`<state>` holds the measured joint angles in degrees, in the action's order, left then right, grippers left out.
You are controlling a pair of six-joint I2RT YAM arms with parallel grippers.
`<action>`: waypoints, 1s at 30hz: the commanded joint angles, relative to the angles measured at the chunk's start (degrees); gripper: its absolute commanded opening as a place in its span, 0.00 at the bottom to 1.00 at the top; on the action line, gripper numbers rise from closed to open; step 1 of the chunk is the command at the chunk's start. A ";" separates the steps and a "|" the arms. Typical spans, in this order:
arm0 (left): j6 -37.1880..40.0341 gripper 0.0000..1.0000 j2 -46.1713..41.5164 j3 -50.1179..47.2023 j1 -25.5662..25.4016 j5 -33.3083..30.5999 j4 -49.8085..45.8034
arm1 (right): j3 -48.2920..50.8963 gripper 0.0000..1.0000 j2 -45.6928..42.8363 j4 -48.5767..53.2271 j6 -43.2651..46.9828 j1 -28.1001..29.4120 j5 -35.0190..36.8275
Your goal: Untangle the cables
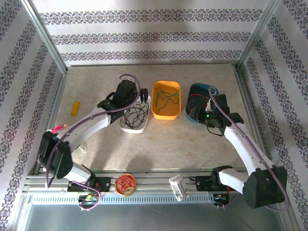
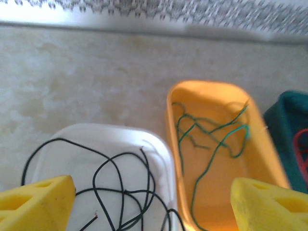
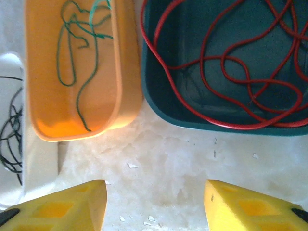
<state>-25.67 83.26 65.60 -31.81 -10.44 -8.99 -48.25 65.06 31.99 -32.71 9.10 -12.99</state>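
Observation:
Three cables lie apart, one to a tray. The black cable (image 1: 136, 115) (image 2: 122, 192) is looped in the white tray (image 1: 134, 129) (image 2: 96, 139). A green cable (image 1: 166, 98) (image 2: 211, 154) (image 3: 94, 57) rests in the orange tray (image 1: 166, 117) (image 2: 211, 91) (image 3: 127, 86). In the teal tray (image 1: 192, 91) (image 3: 183, 120) coils the red cable (image 1: 195, 100) (image 3: 226, 60). My left gripper (image 1: 143, 98) (image 2: 153, 192) hangs open over the white tray's right end, holding nothing. My right gripper (image 1: 198, 115) (image 3: 155, 190) stands open over bare table just in front of the teal tray.
A small yellow block (image 1: 75, 108) lies at the left of the table. A round red tin (image 1: 125, 184) and a white clip (image 1: 178, 186) sit on the near rail. Patterned walls enclose three sides. Bare table lies in front of the trays.

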 commanded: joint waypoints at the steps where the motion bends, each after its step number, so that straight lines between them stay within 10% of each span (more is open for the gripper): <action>1: -2.05 0.84 -3.71 -5.26 -0.89 2.81 -4.00 | 1.39 0.55 3.67 0.82 -0.78 -0.51 -3.03; 8: 5.38 0.85 -7.40 -16.52 -15.37 14.54 -10.39 | 3.50 0.54 7.60 -0.95 -1.74 -0.36 -4.08; 15: -7.62 0.85 -8.26 -25.82 -25.08 7.10 -11.95 | 3.42 0.54 8.66 -1.97 -2.01 -0.32 -2.74; 25: -13.82 0.88 1.80 -23.35 -20.25 -6.17 -12.87 | 3.34 0.54 8.71 -2.68 -1.36 -0.36 -4.05; 30: -10.32 0.87 7.77 -18.99 -13.34 -2.96 -7.46 | 2.72 0.54 7.77 -1.36 -0.20 -0.43 -3.58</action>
<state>-37.41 89.36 44.21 -48.07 -12.38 -19.03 -44.97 73.65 29.82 -34.15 9.10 -16.14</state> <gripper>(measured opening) 0.868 0.545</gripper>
